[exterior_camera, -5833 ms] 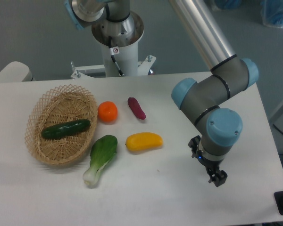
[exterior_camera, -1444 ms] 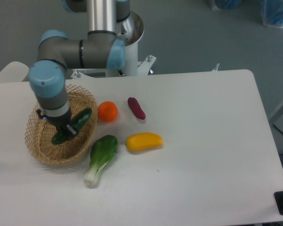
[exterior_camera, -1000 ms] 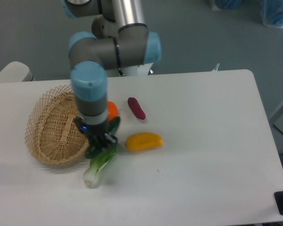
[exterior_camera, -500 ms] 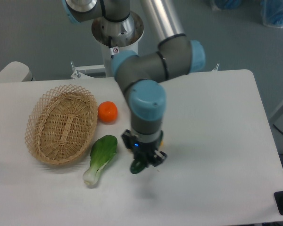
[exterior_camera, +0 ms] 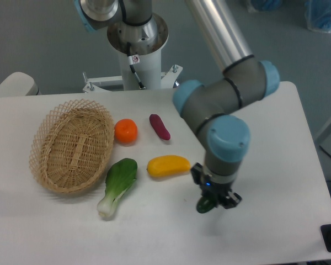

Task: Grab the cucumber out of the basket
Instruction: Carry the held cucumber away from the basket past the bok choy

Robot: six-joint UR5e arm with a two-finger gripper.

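My gripper (exterior_camera: 216, 199) is shut on the dark green cucumber (exterior_camera: 204, 205) and holds it above the table, right of the yellow fruit. Only the cucumber's lower end shows below the wrist; the rest is hidden by the gripper. The tan wicker basket (exterior_camera: 51, 131) sits at the left of the table, far from the gripper, and holds nothing.
An orange (exterior_camera: 126, 131), a purple eggplant-like piece (exterior_camera: 159, 126), a yellow fruit (exterior_camera: 168, 165) and a leafy bok choy (exterior_camera: 118, 184) lie between the basket and the gripper. The arm's base column (exterior_camera: 137, 41) stands behind the table. The table's front edge is near the gripper.
The gripper took the cucumber out of the basket and carried it to the right, past the bok choy and the yellow fruit. The basket now holds nothing.
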